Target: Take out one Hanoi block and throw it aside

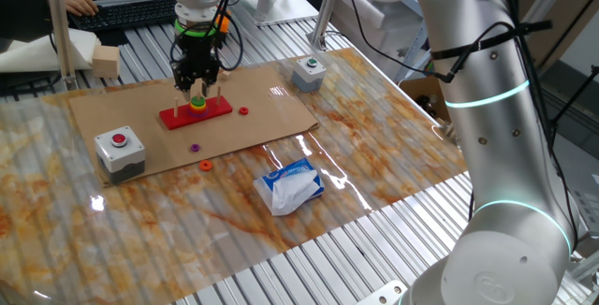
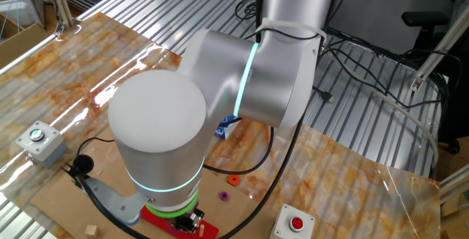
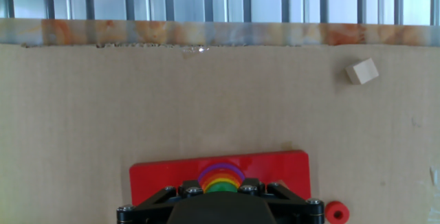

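The red Hanoi base [image 1: 195, 113] lies on the cardboard sheet [image 1: 271, 108], and it also shows in the hand view [image 3: 165, 176]. A stack of coloured ring blocks [image 3: 221, 178] stands on it, green on top. My gripper [image 1: 198, 97] is straight above the stack. Its fingers stand on either side of the green top block [image 1: 198, 103] and appear shut on it. In the hand view the gripper [image 3: 220, 191] hides the fingertips. Two loose ring blocks lie on the cardboard, red [image 1: 243, 110] and purple, and an orange [image 1: 204, 166] one just off its front edge.
A grey box with a red button [image 1: 120, 148] stands at the cardboard's front left. A grey box with a green button [image 1: 307, 73] stands at the back right. A tissue pack [image 1: 292, 185] lies on the table in front. A wooden cube [image 3: 361, 71] lies beyond the base.
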`<act>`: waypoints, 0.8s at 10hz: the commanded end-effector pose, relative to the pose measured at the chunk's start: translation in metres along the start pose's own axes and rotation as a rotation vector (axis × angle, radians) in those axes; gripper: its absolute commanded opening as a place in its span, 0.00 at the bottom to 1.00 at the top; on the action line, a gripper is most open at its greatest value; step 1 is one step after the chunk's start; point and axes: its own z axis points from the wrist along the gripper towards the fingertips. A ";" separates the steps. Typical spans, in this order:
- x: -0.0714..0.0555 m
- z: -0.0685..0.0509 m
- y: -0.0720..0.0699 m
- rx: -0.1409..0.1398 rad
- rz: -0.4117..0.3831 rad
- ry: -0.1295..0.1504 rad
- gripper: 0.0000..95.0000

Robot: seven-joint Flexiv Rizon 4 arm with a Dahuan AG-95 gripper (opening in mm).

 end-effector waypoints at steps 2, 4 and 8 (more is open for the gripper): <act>0.001 0.000 0.000 -0.001 0.001 -0.001 0.20; 0.001 0.000 0.000 -0.002 0.001 0.000 0.00; 0.002 0.001 0.000 -0.002 -0.001 0.002 0.00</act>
